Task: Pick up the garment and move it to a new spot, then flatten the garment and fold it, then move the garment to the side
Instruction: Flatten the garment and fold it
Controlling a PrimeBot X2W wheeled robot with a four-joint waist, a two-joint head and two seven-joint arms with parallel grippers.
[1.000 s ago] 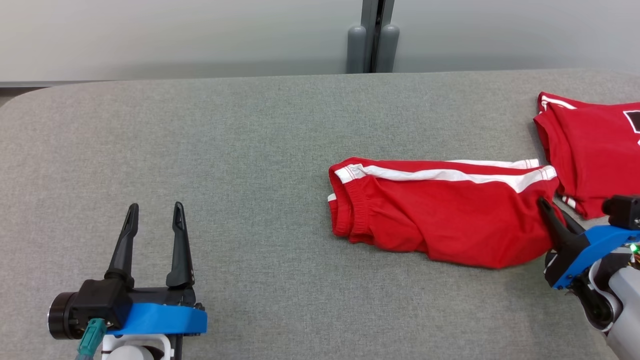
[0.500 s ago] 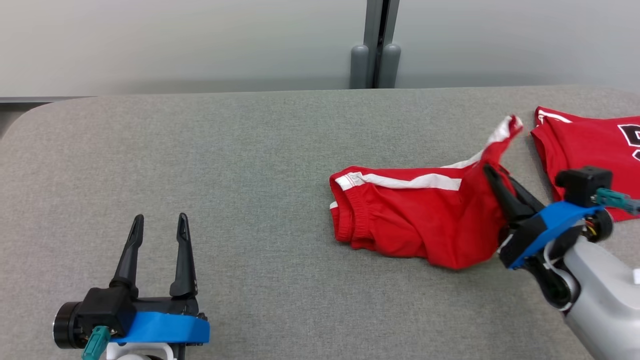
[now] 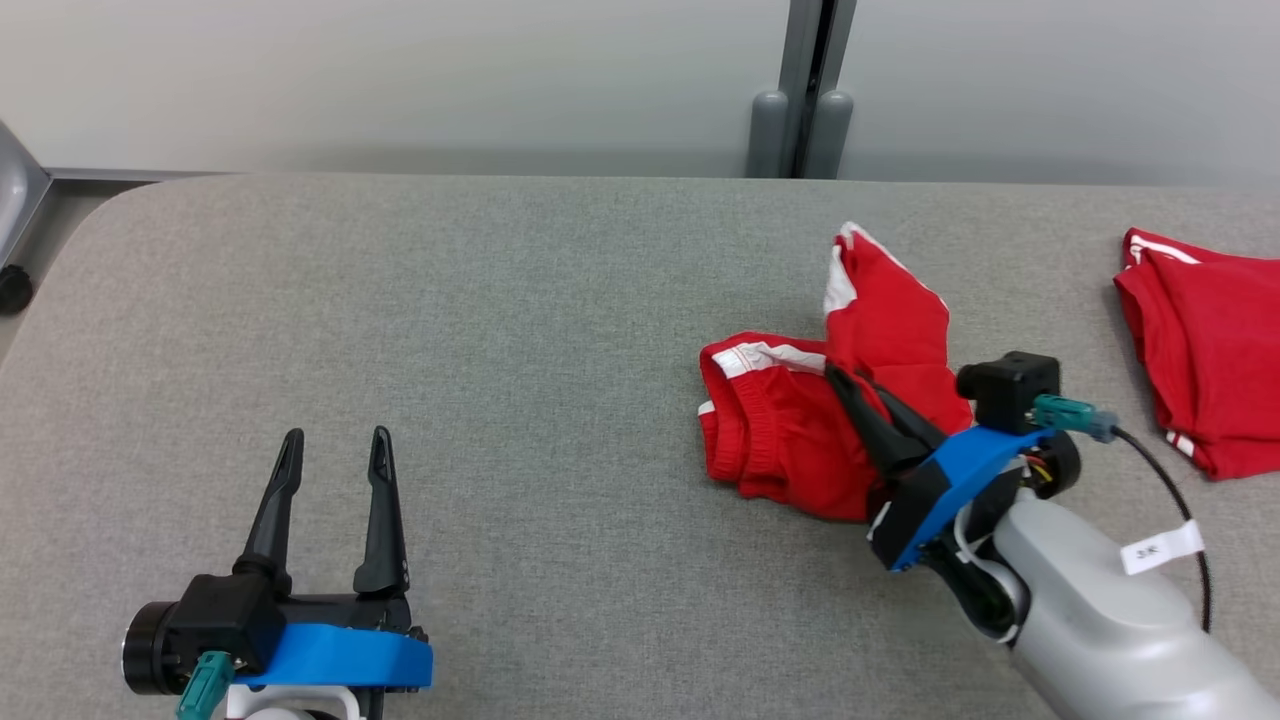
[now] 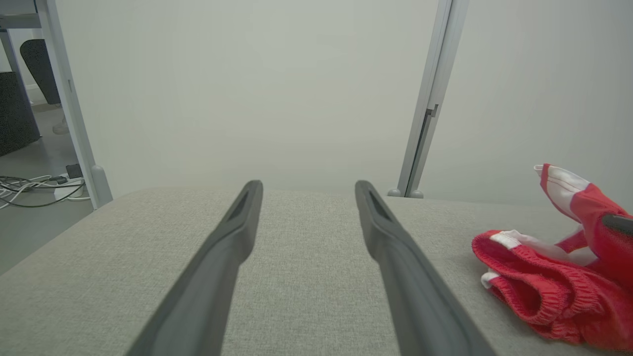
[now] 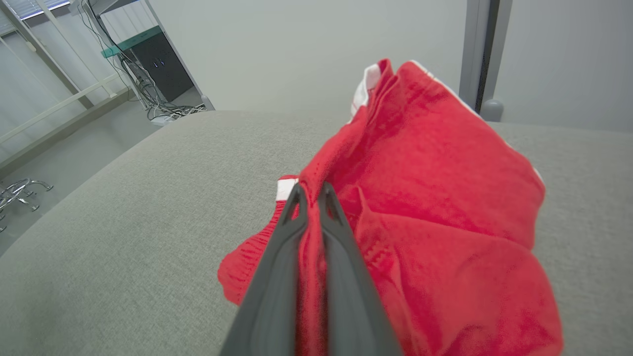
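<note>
1. Left pincer (image 3: 337,434), nearest, low on the left of the counter (image 3: 500,330): jaws wide apart, holding nothing, hovering idle well apart from the cloth. It has no part in the job yet.
2. Right pincer (image 3: 836,372), lower right: jaws closed tight on a fold of the red shorts (image 3: 775,445). In the right wrist view the red cloth runs up between the two fingers.
3. The shorts sit right of centre on the counter. The leg end with the white stripe is pulled up and stands above the rest. The elastic waistband end lies bunched on the counter, so the shorts are only partly lifted.
4. Progress: folding is underway, with the shorts laid flat and the gripped right end being carried left over the rest. Finishing the fold and moving to the side are left to do.
5. A second red garment (image 3: 1205,370) lies further right, apart from the shorts. It is probably a shirt, but the frame edge cuts it off, so this is unsure. It looks untouched.
6. Grey post (image 3: 803,120) and a pale wall stand behind the far edge of the counter.
</note>
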